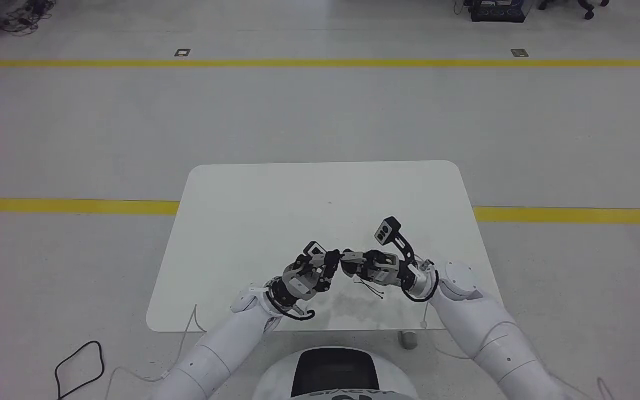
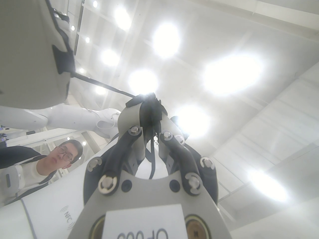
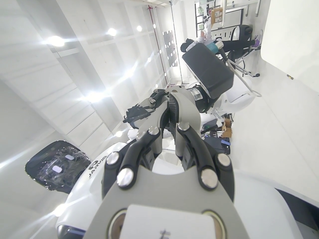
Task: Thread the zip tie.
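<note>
Cut-off print marks a white label (image 2: 145,221) behind the left hand (image 2: 149,110); a small logo marks its forearm (image 2: 49,210).

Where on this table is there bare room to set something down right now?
The white table is bare across its far half, up to the far edge, and along both side edges. It is crowded only at the middle of the near edge, where the left gripper and right gripper meet, both shut on the zip tie.

A large robotics lab: a white table (image 1: 300,200) on pale floor (image 1: 320,120) marked with yellow lines (image 1: 300,63), bright ceiling lights (image 2: 165,39) overhead.
</note>
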`<state>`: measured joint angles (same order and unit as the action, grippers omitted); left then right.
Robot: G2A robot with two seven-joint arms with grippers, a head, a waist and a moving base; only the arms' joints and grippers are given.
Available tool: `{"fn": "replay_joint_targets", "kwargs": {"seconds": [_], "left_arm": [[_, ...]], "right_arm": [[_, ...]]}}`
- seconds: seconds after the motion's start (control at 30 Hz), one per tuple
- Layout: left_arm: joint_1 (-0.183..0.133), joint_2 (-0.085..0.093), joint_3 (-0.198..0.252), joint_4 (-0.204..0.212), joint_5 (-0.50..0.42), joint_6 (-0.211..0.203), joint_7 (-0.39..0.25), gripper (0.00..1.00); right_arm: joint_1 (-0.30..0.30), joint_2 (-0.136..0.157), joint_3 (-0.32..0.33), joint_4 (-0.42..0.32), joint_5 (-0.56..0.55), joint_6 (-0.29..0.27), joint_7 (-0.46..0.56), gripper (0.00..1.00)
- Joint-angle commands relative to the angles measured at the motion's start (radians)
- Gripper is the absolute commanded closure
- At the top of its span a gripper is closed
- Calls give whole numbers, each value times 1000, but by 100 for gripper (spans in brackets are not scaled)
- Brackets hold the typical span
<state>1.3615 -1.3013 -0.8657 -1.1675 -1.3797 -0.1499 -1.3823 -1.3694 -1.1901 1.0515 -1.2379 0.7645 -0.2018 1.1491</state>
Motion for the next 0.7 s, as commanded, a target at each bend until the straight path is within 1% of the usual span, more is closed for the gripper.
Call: {"fn": "replay_joint_targets", "kwargs": {"seconds": [0.0,0.67], "left_arm": [[0,0,0,0,0,0,0,100],[0,0,0,0,0,0,0,100]], "right_arm": [[0,0,0,2,0,0,0,100],[-1,0,9,12,3,-5,3,100]]}}
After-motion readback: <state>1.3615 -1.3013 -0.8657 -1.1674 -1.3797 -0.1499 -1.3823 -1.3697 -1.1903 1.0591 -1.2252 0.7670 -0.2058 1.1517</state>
